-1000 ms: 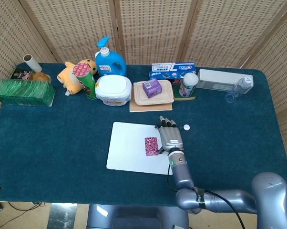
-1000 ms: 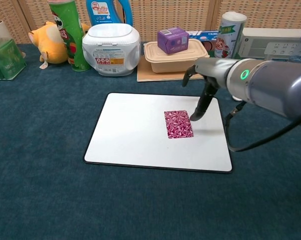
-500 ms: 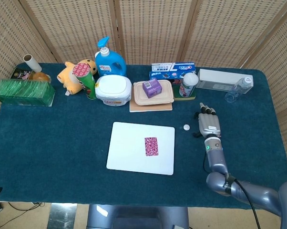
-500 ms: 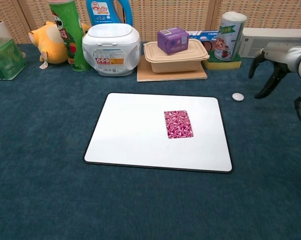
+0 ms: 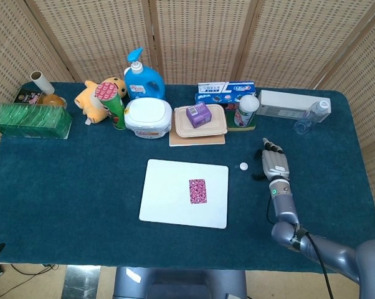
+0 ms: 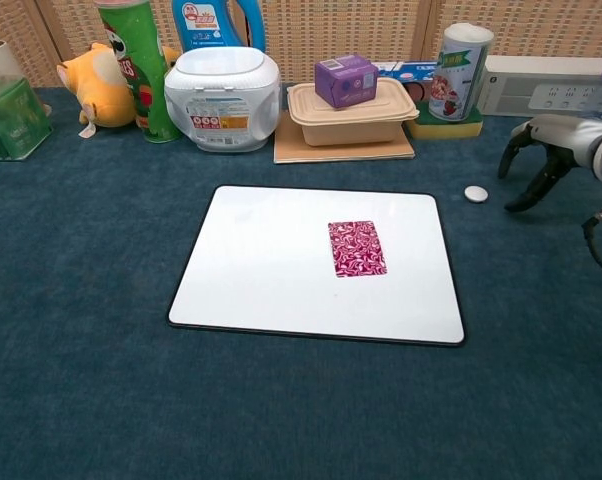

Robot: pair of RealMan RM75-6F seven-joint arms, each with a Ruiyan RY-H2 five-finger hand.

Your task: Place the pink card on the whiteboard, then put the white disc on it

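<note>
My right hand (image 6: 534, 160) hangs over the dark teal cloth-covered table (image 5: 69, 187), to the right of the flat white rectangular whiteboard with a thin black edge (image 6: 271, 270). Its fingers (image 6: 528, 190) are spread apart and bent downward, and they hold nothing. In the head view the same hand (image 5: 273, 164) shows from above, fingers pointing toward the back of the table. Of my left hand only a dark fingertip appears, at the left edge of the head view.

The pink card with a swirled magenta pattern (image 6: 357, 248) lies flat on the whiteboard, right of the board's centre, long side running front to back. The head view confirms this position (image 5: 197, 190).

The small round white disc (image 6: 475, 193) lies on the table, off the board, just beyond its upper right corner. It sits between the board and my right hand, near the fingertips but apart from them. In the head view (image 5: 243, 166) it likewise lies just left of the hand.

Behind the board stand a beige lidded food container (image 6: 353, 113) carrying a small purple carton (image 6: 345, 79), and a white round-lidded tub (image 6: 223, 85).
</note>
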